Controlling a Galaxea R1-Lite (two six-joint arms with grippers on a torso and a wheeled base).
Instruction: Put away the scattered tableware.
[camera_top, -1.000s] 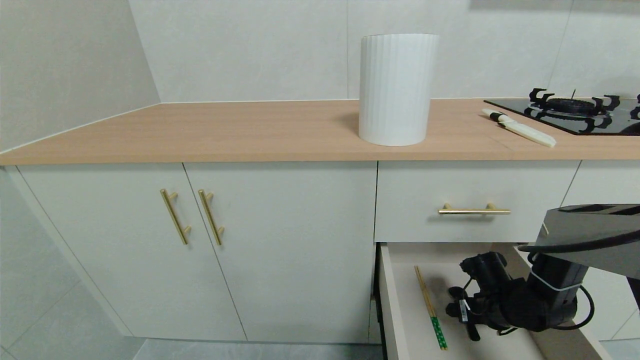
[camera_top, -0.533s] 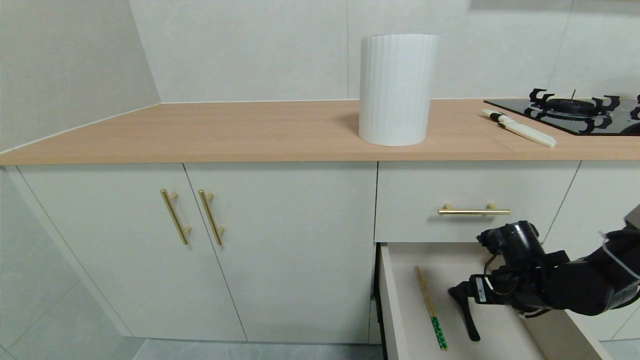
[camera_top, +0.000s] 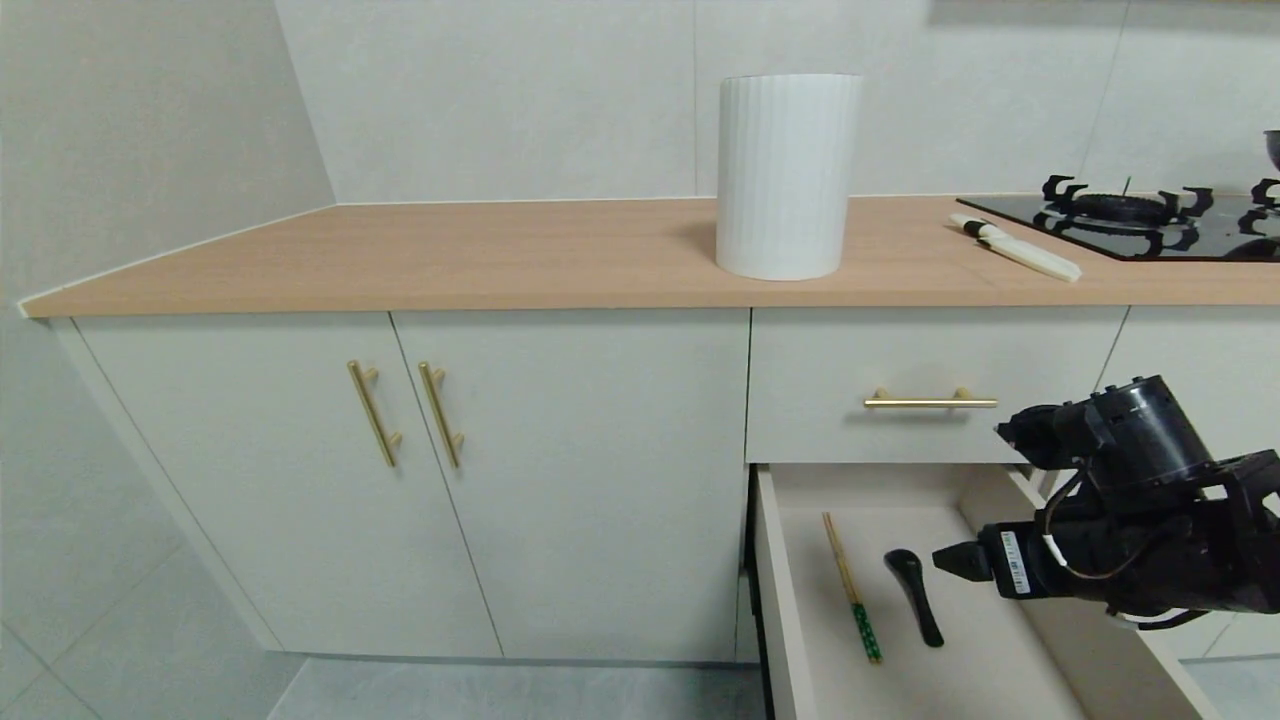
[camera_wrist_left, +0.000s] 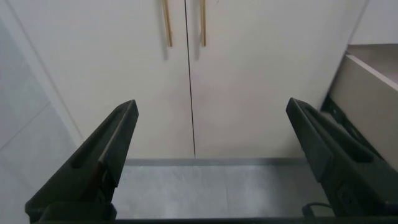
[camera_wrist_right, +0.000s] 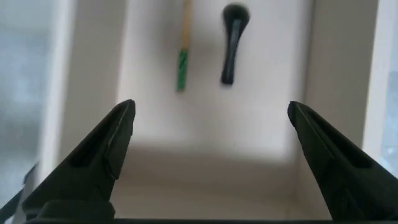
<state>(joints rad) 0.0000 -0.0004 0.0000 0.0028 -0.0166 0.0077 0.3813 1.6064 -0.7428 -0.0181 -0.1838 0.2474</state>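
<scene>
Right pincer is hanging empty over the right side of the open drawer in the head view. Its tip is pointing toward the black spoon, which is lying just beside the chopsticks on the drawer floor, both running roughly front to back. Still out is the knife, lying on the worktop near its right end, just beside the hob, with its long axis slanting from the back toward the front right corner. It is sitting above and behind this pincer, so the right arm is looking much the nearer. Half a second earlier the spoon was already lying released, with this pincer open right over it; now the pincer is standing drawn back toward the drawer's right wall.

In the left wrist view, the left pincer is gaping wide, holding nothing and facing the cabinet doors.

In the right wrist view, the fingers are spread wide, with spoon and chopsticks lying well apart from them.
</scene>
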